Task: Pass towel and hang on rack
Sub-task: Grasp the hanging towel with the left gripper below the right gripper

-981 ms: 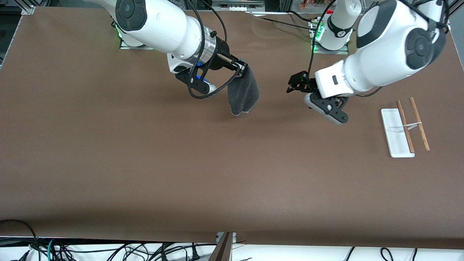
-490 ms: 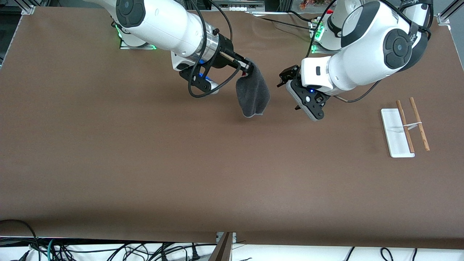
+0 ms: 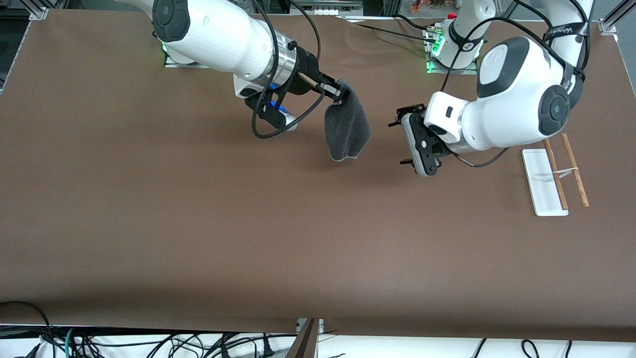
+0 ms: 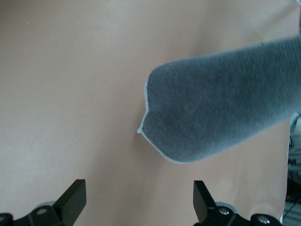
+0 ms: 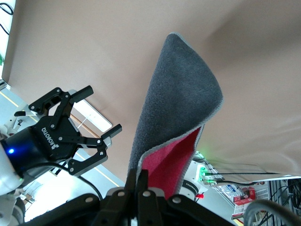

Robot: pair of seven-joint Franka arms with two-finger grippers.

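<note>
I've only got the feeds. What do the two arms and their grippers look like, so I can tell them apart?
Both arms have glossy white shells with dark grey joint caps and black cables looped outside. The right gripper sits past a silver ring and black flange. The left gripper has thin black fingers on a grey-white body.

Robotics lab: bolted arm bases (image 3: 449, 44), loose cables (image 3: 149, 343).

A brown bench (image 3: 198, 223) fills nearly the whole frame, evenly lit from above. Along the bottom edge, black cables (image 3: 149, 343) tangle on a white floor (image 3: 422, 348). Metal frame rails (image 3: 37, 12) show at the upper left corner.
</note>
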